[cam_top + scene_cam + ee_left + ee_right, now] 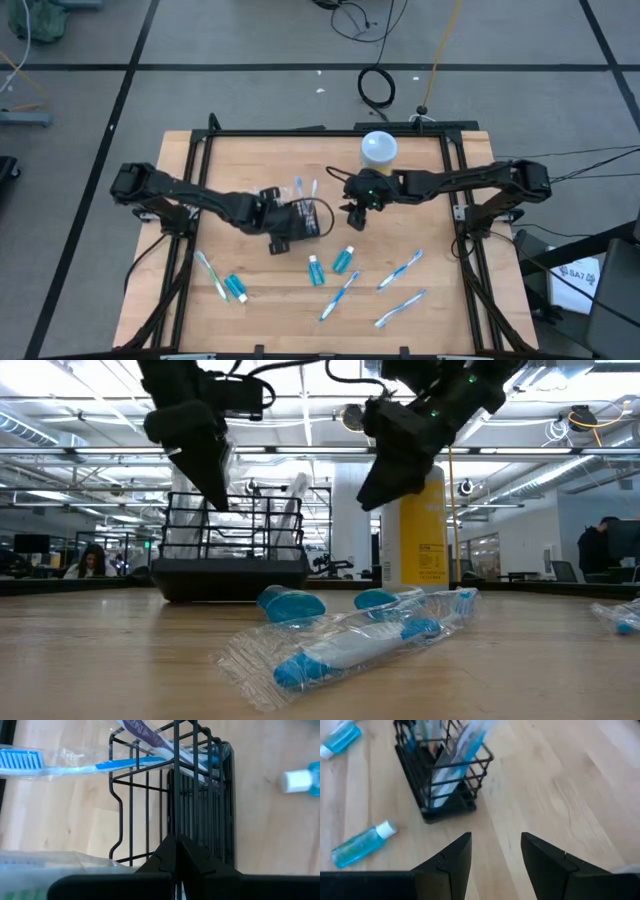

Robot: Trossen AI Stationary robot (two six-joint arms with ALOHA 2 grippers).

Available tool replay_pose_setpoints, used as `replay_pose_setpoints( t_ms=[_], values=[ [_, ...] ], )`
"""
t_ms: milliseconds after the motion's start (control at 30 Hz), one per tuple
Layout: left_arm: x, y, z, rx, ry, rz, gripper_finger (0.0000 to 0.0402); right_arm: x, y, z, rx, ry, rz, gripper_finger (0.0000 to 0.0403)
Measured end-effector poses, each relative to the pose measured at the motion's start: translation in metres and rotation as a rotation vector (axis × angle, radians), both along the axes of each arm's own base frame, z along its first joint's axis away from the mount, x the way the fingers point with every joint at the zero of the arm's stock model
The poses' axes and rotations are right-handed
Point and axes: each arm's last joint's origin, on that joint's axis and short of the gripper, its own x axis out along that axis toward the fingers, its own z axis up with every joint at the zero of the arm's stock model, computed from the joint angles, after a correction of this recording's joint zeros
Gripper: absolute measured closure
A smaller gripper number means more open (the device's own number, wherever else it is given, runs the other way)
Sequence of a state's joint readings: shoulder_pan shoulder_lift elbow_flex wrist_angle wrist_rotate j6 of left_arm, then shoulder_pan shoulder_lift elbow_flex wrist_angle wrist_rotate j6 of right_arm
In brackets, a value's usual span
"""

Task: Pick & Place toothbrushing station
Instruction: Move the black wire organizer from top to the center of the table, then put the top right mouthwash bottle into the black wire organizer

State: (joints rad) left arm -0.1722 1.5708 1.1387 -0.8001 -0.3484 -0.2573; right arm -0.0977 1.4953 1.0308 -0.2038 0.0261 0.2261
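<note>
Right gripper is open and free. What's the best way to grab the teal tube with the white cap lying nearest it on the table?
Grip the teal tube with the white cap across its body, coming straight down with the open right gripper. It lies flat on the wooden table, apart from the black wire basket, so its long sides are free for both fingers.
</note>
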Motion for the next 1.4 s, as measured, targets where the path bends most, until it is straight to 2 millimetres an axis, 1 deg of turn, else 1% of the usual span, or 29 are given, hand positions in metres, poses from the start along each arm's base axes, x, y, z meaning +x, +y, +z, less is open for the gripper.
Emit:
replay_pose_setpoints(
  t_ms=[67, 300, 433, 833, 933, 1133, 1267, 1400],
  values=[
    [0.0, -0.008, -0.004, 0.001, -0.013, 0.005, 0.0396, 0.002, 0.001, 0.004, -0.003, -0.041, 0.002, 0.0236],
    [0.001, -0.03, -0.016, -0.008, -0.001, -0.043, 0.0395, 0.004, 0.004, 0.006, -0.005, -0.071, 0.014, 0.0236],
    [-0.001, -0.034, -0.017, 0.0, 0.001, -0.053, 0.0385, 0.004, 0.007, 0.005, -0.004, -0.066, 0.022, 0.0236],
    [-0.001, -0.037, -0.018, -0.038, 0.003, -0.044, 0.0378, 0.005, 0.015, 0.005, -0.008, -0.066, 0.048, 0.0236],
    [-0.001, -0.037, -0.018, -0.06, 0.006, -0.046, 0.0358, 0.005, 0.019, 0.005, -0.007, -0.065, 0.057, 0.0236],
    [-0.001, -0.037, -0.018, -0.054, 0.011, -0.061, 0.029, 0.005, 0.029, 0.003, -0.007, -0.071, 0.088, 0.0236],
    [-0.001, -0.04, -0.014, -0.054, 0.005, -0.073, 0.0257, 0.0, 0.038, -0.009, -0.003, -0.029, 0.12, 0.0236],
    [0.003, -0.048, -0.001, -0.05, -0.047, -0.084, 0.0244, -0.005, 0.044, -0.021, 0.007, -0.028, 0.13, 0.0236]
  ],
)
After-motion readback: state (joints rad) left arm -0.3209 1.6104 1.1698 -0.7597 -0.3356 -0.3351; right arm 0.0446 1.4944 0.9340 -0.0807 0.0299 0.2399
